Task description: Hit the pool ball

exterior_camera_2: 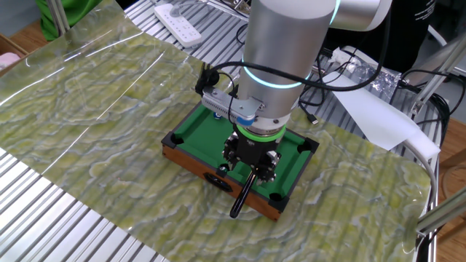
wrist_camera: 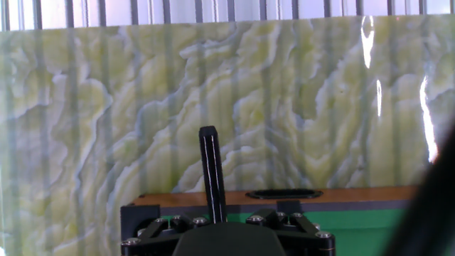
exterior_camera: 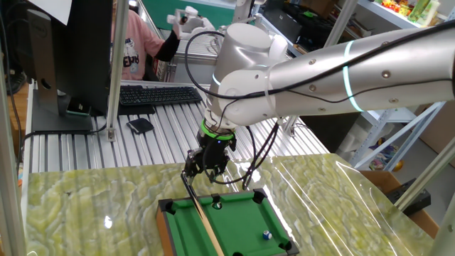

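The pincer hangs in the middle of one fixed view, pointing down over the far end of the small green pool table, and it is clenched on a thin cue stick. The stick runs from the pincer down toward the bottom edge of that view, low over the green felt; I think it is held in this way so that its tip can be pushed along the felt toward a ball. In the other fixed view the dark back end of the stick sticks out over the wooden edge of the pool table, toward the lower middle of the frame. The pool ball, blue with a white patch, lies on the felt at the lower right of one fixed view, near a corner pocket and well apart from the stick. A light ball lies nearer the pincer. It seems the stick does not yet point at the blue ball, though the angle is hard to judge. The marble-patterned surface carries the pool table.
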You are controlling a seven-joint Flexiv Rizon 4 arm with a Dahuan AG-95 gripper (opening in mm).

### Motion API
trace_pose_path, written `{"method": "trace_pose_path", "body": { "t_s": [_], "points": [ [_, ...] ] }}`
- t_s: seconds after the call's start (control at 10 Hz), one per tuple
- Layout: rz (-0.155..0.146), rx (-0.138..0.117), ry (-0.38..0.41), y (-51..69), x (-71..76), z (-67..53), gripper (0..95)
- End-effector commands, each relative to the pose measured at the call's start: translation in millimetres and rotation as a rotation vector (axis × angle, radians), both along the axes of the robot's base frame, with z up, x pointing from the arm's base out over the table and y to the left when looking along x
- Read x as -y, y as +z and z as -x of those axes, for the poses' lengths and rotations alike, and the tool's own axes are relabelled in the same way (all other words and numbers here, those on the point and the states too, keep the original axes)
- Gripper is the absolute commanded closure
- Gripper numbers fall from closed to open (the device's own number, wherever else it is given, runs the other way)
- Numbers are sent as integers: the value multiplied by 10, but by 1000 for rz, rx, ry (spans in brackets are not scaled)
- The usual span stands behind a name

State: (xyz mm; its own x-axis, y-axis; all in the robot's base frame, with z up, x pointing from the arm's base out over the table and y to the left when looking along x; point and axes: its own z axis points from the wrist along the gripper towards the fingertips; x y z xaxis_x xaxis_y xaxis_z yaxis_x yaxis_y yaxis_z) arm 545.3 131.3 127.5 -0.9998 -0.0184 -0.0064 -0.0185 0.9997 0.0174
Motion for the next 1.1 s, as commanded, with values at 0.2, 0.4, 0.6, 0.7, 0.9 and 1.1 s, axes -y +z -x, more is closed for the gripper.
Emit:
{"method": "trace_pose_path", "body": {
  "t_s": [0.2, 0.4, 0.6, 0.7, 0.9, 1.1],
  "points": [
    [1, 8, 30, -4, -6, -13, 570],
    [-4, 7, 17, -4, -6, -13, 570],
    [-5, 8, 16, -4, -6, -13, 570],
    [-7, 7, 20, -4, -6, -13, 570],
    [-16, 13, 25, -4, -6, -13, 570],
    [-48, 19, 23, -4, -6, -13, 570]
  ]
}}
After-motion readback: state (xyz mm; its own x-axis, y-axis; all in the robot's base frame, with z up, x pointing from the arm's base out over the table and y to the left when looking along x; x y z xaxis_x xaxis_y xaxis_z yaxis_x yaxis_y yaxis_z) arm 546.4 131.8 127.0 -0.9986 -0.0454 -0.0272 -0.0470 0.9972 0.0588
